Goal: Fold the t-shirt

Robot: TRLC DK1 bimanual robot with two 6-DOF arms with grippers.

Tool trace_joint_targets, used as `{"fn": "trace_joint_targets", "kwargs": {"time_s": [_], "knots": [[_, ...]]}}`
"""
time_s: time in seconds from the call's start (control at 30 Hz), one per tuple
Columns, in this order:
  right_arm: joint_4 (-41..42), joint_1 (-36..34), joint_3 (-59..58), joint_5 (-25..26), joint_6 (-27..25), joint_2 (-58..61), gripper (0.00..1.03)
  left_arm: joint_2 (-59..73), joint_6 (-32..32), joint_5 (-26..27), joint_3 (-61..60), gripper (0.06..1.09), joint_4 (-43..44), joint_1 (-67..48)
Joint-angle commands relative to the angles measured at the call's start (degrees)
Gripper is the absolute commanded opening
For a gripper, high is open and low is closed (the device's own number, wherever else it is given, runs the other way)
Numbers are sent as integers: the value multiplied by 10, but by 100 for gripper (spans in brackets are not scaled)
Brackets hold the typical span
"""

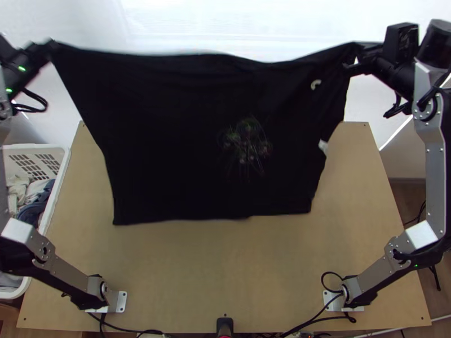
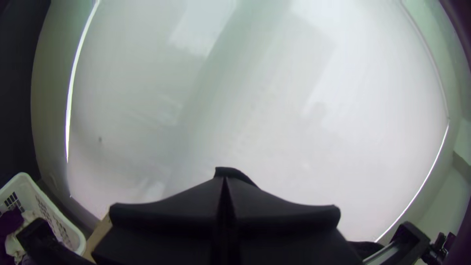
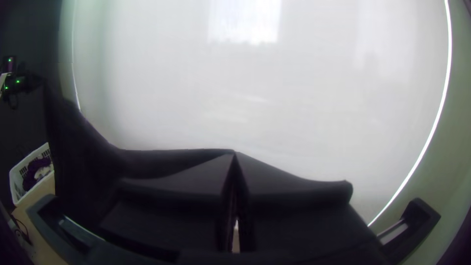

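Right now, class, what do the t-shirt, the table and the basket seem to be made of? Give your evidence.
T-shirt: matte black fabric, possibly cotton; its upper edge sags softly.
Table: smooth wood or fibreboard, by its even tan surface; which one is unclear.
Basket: white, probably moulded plastic, judging by its rounded rim and regular slots.

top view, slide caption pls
Black left gripper and black right gripper hold a black printed t-shirt stretched between them over a light wooden table
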Motion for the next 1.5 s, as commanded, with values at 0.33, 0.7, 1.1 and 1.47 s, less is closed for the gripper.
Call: {"fn": "trace_joint_targets", "kwargs": {"time_s": [0.33, 0.7, 1.1, 1.47], "knots": [[-173, 42, -46, -33, -46, -342, 3, -384, -127, -5, -115, 9, 71, 62], [-236, 29, -4, -30, -62, -430, 3, -491, -112, -2, -145, 9, 74, 75], [-132, 18, -32, 23, -54, -488, 3, -517, -112, -9, -181, 9, 100, 92], [-105, 34, -50, 21, -41, -492, 3, -520, -115, -7, -201, 9, 115, 93]]}}
